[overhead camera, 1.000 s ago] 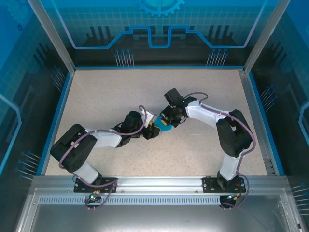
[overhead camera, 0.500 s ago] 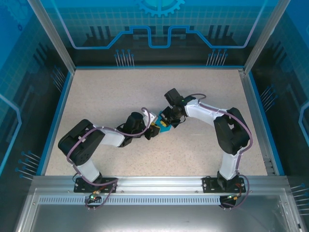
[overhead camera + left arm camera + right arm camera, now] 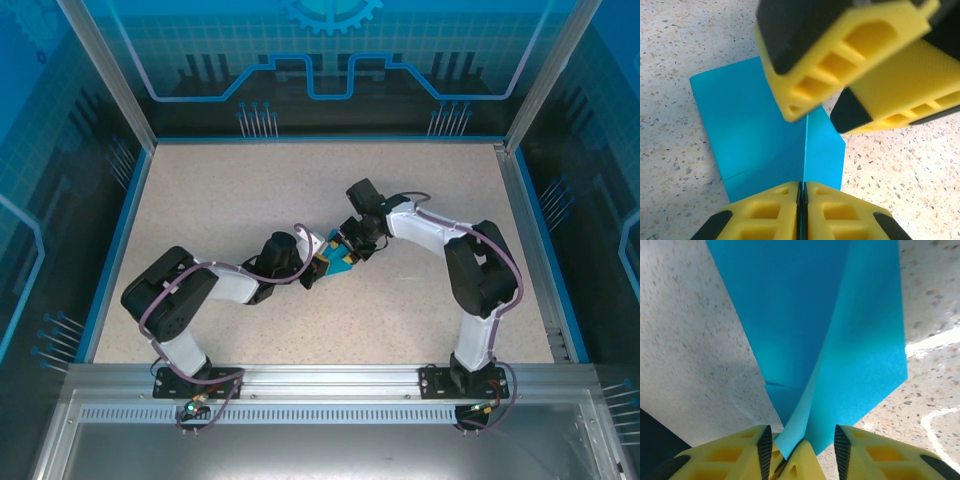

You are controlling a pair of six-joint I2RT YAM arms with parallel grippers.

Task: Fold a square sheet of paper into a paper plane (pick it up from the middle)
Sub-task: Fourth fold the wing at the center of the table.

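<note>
Speckled tabletop (image 3: pixel 220 200) carrying partly folded square sheet of paper (image 3: pixel 755 130), lying near centre between both arms, one crease standing up as ridge. Left claw (image 3: pixel 801 192) pinching ridge at one end, fingers pressed together. Right claw (image 3: pixel 801 435), narrowly spread, straddling ridge at opposite end.

The turquoise paper (image 3: pixel 755 140), creased lengthwise, seemingly part-folded, rests on the table (image 3: pixel 220 200).
</note>
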